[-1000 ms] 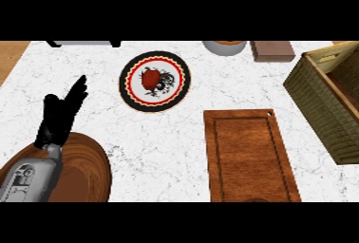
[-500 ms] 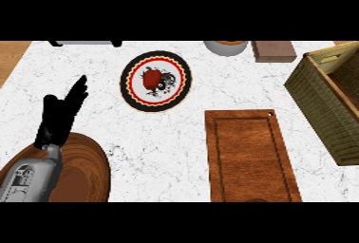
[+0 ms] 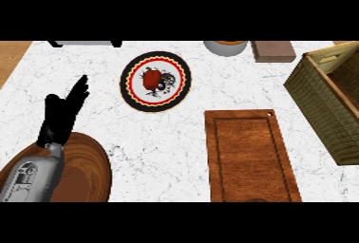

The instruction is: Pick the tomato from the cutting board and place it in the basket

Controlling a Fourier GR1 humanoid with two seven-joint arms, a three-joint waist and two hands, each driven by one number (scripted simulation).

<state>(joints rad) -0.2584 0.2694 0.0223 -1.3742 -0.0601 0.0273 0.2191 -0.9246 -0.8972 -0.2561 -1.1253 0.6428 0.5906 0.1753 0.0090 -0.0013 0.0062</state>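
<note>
Your patterned plate (image 3: 155, 102) sits at 11 o'clock from cutting board (image 3: 251, 154) and well apart from it. Woven basket (image 3: 324, 111) at 2 o'clock from board; you see only part of its interior. Bowl (image 3: 226, 47) at tabletop (image 3: 175, 137) far edge, contents not discernible. Left hand (image 3: 61, 114) at 8 o'clock from plate, fingers straight, slightly spread, holding nothing, wrist over round wooden tray (image 3: 88, 166). Against earlier frames you'll find nothing moved: plate and hand in same spots.
</note>
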